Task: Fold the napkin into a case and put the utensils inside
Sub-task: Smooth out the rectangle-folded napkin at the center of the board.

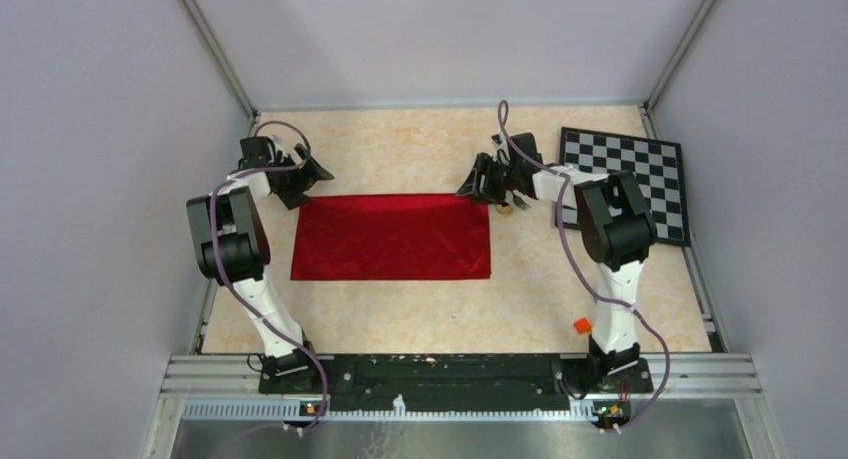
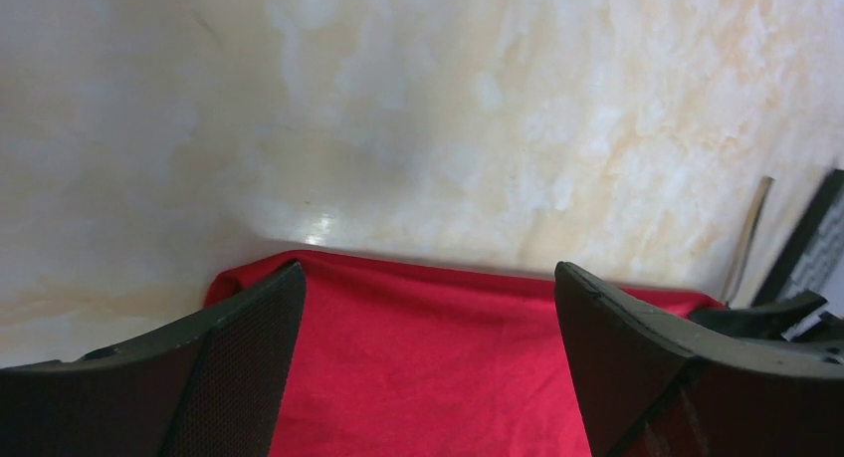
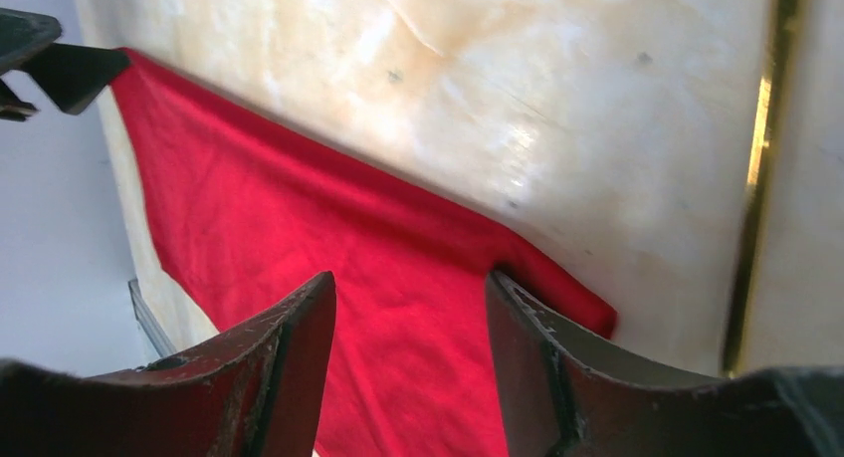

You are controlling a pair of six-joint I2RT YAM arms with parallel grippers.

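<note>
The deep-red napkin (image 1: 392, 237) lies flat on the table as a wide rectangle. My left gripper (image 1: 302, 186) is open over its far left corner; the left wrist view shows the cloth (image 2: 428, 367) between the spread fingers of that gripper (image 2: 428, 278). My right gripper (image 1: 478, 187) is open over the far right corner, and its wrist view shows the gripper (image 3: 408, 278) astride that cloth corner (image 3: 249, 198). The gold spoon (image 1: 505, 208) lies just right of the napkin under the right arm; its handle (image 3: 758, 138) shows in the right wrist view. The fork is mostly hidden.
A black-and-white checkered board (image 1: 625, 179) lies at the far right, its edge (image 2: 811, 243) in the left wrist view. A small orange block (image 1: 581, 326) sits by the right arm's base. Grey walls close in the table on both sides and at the back.
</note>
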